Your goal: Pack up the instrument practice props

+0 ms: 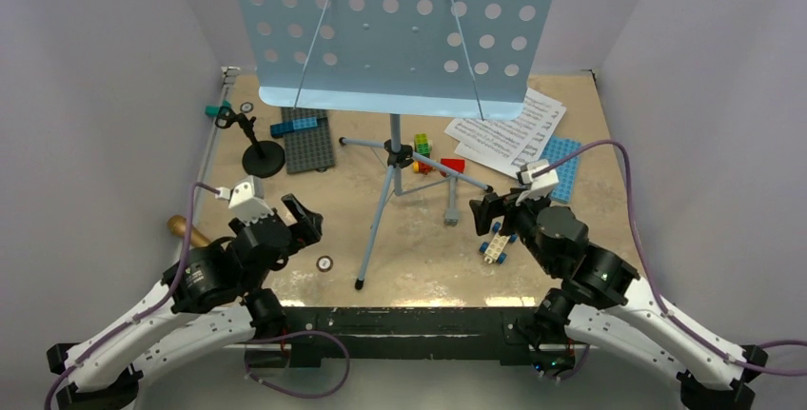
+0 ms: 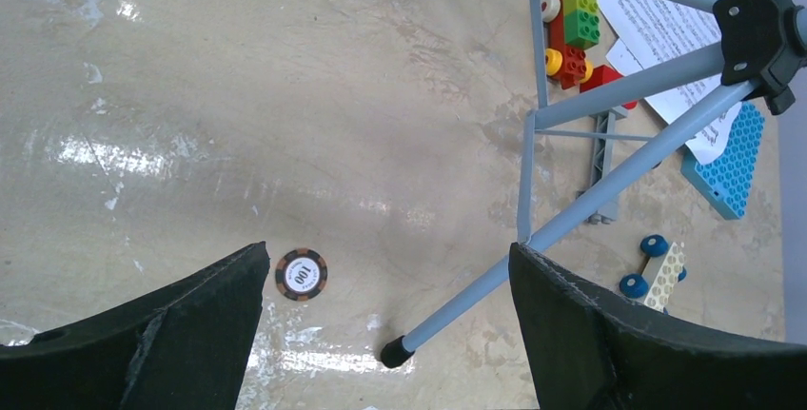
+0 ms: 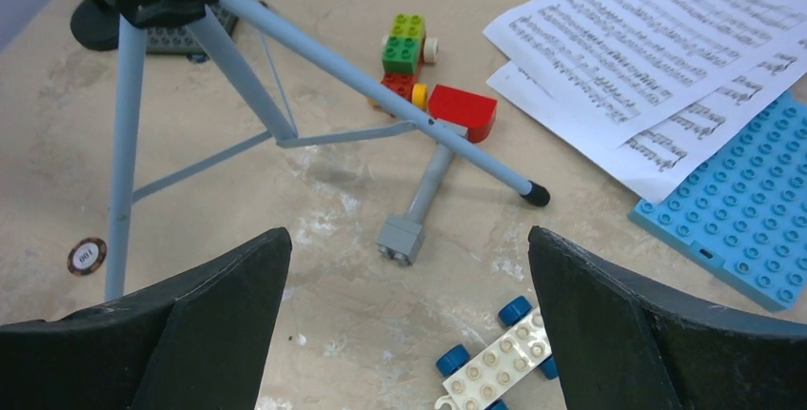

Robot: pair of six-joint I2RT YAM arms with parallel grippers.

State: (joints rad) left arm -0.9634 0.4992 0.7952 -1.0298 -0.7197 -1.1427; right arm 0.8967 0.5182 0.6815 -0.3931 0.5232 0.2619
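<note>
The music stand (image 1: 390, 39) stood upright at the table's centre. Its long axis was vertical and its perforated desk faced 6 o'clock. It seemed light and stiff but top-heavy — the pole (image 1: 384, 203) near the black hub (image 1: 399, 154) looked the safest hold. The thin sheet-music pages (image 1: 504, 130) lay at 2 o'clock. The left gripper (image 2: 387, 256) and right gripper (image 3: 409, 239) were wide open — both empty.
</note>
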